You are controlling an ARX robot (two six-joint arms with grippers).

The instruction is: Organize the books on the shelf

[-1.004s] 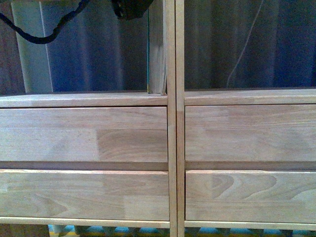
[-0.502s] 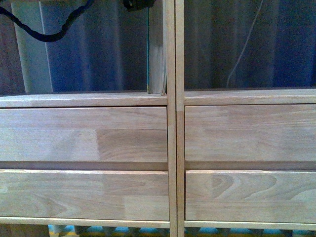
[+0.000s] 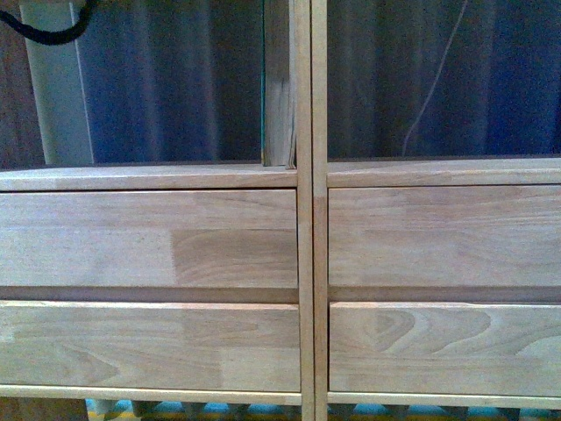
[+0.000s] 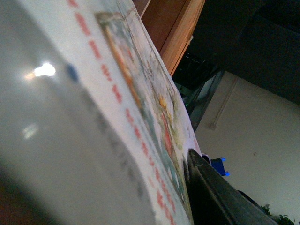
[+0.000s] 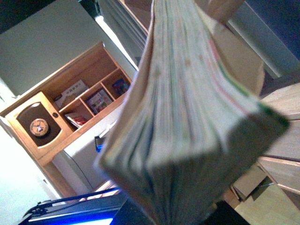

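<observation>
The light-brown wooden shelf [image 3: 149,178] fills the front view, with four plain drawer fronts below two open compartments. A slim book with pale page edges [image 3: 279,105] stands upright in the left compartment against the centre post. Neither gripper shows in the front view. My left gripper [image 4: 183,187] is shut on a book [image 4: 117,79] with a white cover, red print and a colourful picture; one black finger [image 4: 211,197] lies along it. My right gripper [image 5: 164,216] is shut on a thick floppy book [image 5: 187,117], seen from its page edges.
A black cable [image 3: 44,28] hangs at the top left corner in front of the left compartment. Dark curtains show through the shelf's open back. A wooden cabinet with cubbies [image 5: 70,117] and a white wall [image 4: 253,154] lie behind the arms.
The black arm part and the looping cable at the top of the front view have moved up and left. Only a short piece of cable stays in view. The shelf and standing book have not moved.
</observation>
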